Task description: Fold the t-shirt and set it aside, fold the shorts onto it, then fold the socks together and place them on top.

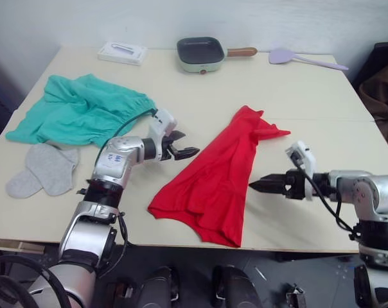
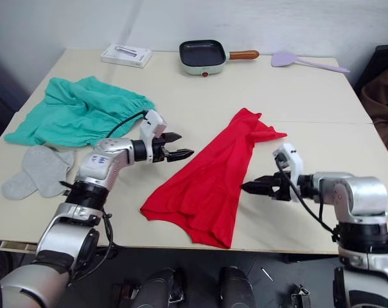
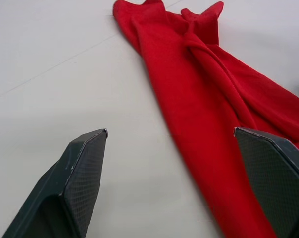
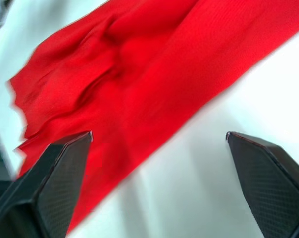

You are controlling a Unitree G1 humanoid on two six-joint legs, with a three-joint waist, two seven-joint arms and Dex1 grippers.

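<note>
T-shirt [image 1: 220,176]: red, lies crumpled in a long diagonal strip on the table [image 1: 309,90], near the front edge, roughly centre. 1 end bunches toward the table's middle, the other fans out by the front edge.

Left gripper [image 1: 181,146] hovers just beside the strip's left edge, fingers spread wide, nothing between them; the left wrist view shows bare tabletop under the gap and red cloth by 1 finger. Right gripper [image 1: 264,185] sits at the strip's right edge, fingers [image 4: 55,183] also spread wide, nothing held; the right wrist view shows the cloth under 1 finger and tabletop under the other.

Shorts [image 1: 78,109]: teal, spread loosely at the table's left side, apart from the t-shirt. Socks [image 1: 43,170]: 2 grey, lying overlapped in front of the shorts, near the left front corner.

Far edge: white box [image 1: 122,52], small green pan [image 1: 202,54], lilac spatula [image 1: 303,59].
</note>
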